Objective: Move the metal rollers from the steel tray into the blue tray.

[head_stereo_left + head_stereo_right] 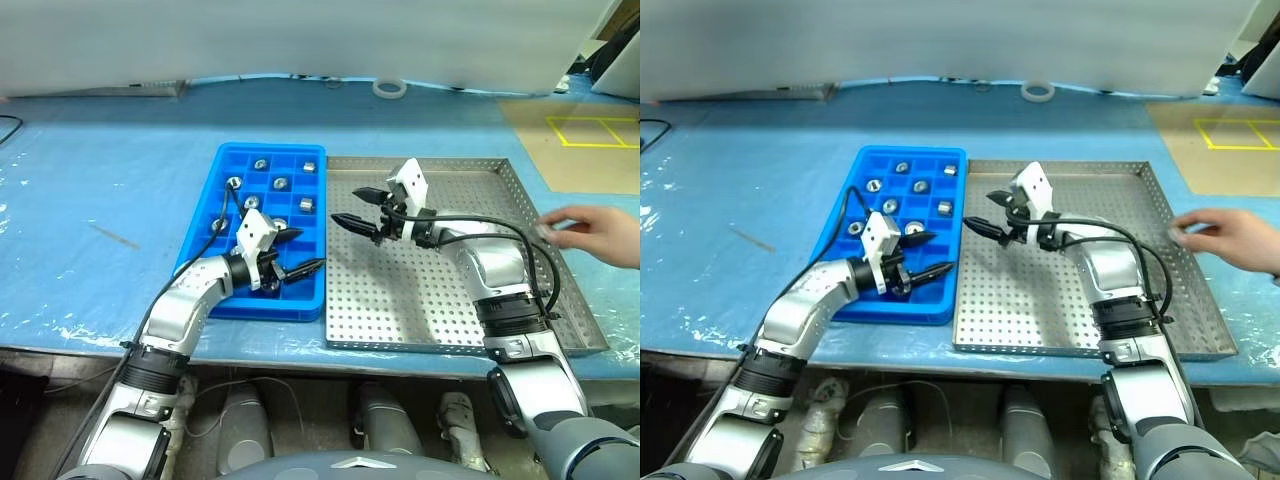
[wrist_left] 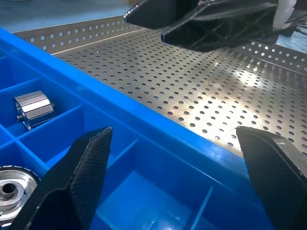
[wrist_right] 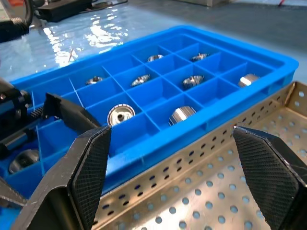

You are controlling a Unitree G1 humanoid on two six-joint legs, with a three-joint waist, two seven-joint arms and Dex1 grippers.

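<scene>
The blue tray [image 1: 262,308] lies left of the steel tray [image 1: 400,290], their long sides touching. Several metal rollers [image 1: 281,184] sit in the blue tray's far compartments, one to a cell. My left gripper [image 1: 306,250] hovers open over the blue tray's near right corner, nothing between its fingers [image 2: 86,163]. My right gripper [image 1: 346,207] is open and empty above the steel tray's left edge, pointing at the blue tray. The right wrist view shows rollers [image 3: 121,115] in the cells just past that edge. Bare perforated floor lies under the right gripper.
A person's hand [image 1: 595,232] reaches over the steel tray's right rim, pinching something small and pale. A roll of tape [image 1: 389,88] lies at the table's back. The table's front edge runs just below both trays.
</scene>
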